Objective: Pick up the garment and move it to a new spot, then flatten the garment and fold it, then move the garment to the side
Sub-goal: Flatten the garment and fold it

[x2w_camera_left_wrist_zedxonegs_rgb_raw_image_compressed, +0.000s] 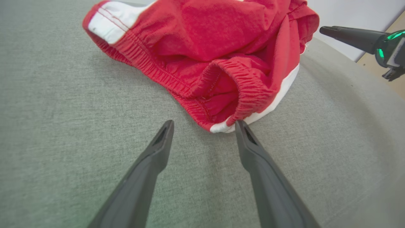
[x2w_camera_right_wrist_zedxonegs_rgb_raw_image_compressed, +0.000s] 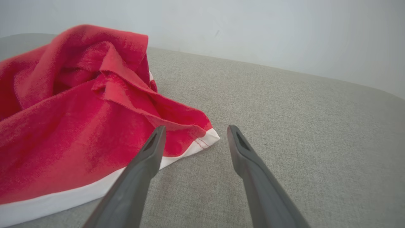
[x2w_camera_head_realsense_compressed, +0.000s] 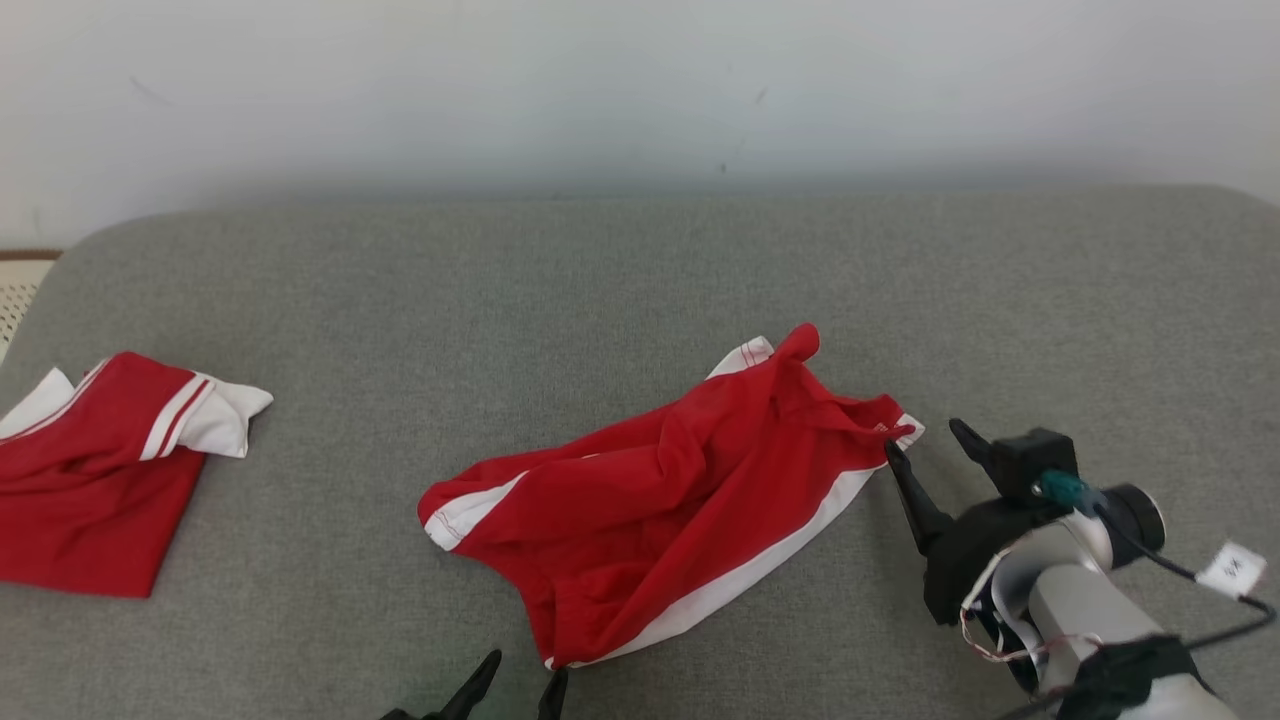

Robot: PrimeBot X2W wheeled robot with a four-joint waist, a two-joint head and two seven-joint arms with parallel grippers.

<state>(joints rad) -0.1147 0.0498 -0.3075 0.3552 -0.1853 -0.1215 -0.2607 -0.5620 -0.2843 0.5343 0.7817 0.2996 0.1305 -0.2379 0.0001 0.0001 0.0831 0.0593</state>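
Surface: we see a grey fabric-covered surface spanning the frame.
Centre: we find crumpled red shorts, white-striped, lying on it.
Left edge: we see a second red garment.

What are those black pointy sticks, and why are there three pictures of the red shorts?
The sticks are a robot's fingers. It has two arms, each ending in a gripper with two long fingers. One picture comes from a camera on its head, looking down at a grey cushion. The other two come from cameras on its wrists, looking along the fingers. The crumpled red shorts lie in the middle. Another red garment lies at the far left. The left gripper is open at the waistband corner. The right gripper is open at a white-edged corner. Nothing is held.
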